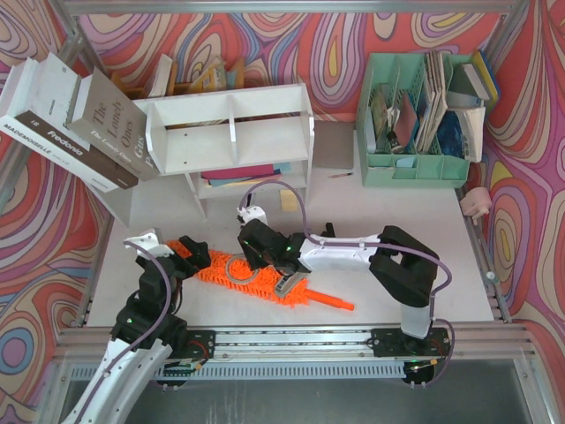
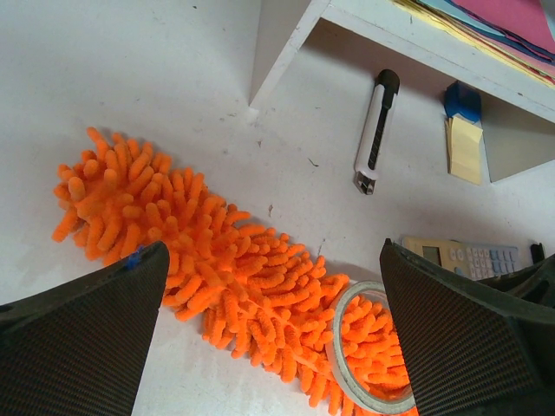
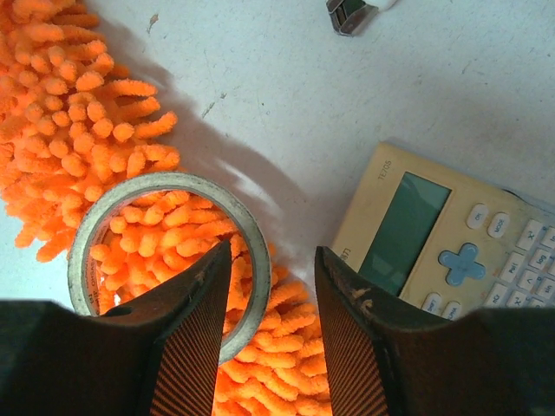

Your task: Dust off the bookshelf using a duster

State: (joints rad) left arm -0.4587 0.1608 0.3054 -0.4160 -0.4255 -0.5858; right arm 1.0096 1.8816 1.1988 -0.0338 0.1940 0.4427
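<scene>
- Step in hand: pre-grasp. The duster (image 1: 256,277) is not yet lifted; it lies flat on the tabletop (image 1: 397,221), at 6 o'clock from the bookshelf (image 1: 231,131) in the overhead view, with its thin handle trailing toward 4 o'clock.
- Obstruction: a tape roll (image 3: 156,184) sits on the fluffy head, and a calculator (image 3: 442,243) lies just beside the head at 3 o'clock from the roll in the right wrist view.
- Left pincer (image 2: 273,260): spread wide, nothing held, hovering over the fluffy head, which fills the gap between its fingers. No contact visible.
- Right pincer (image 3: 270,260): partly open, gap fairly narrow. The roll's rim at its 4 o'clock side passes into that gap. Cannot tell whether either finger touches the rim. Holds nothing.
- Judgement: the roll likely has to come off before the duster can be used. Next move calls for closing on the rim and setting it aside, or for moving to the handle.
- Risk: lifting with the roll in place could send it rolling onto the calculator.
</scene>
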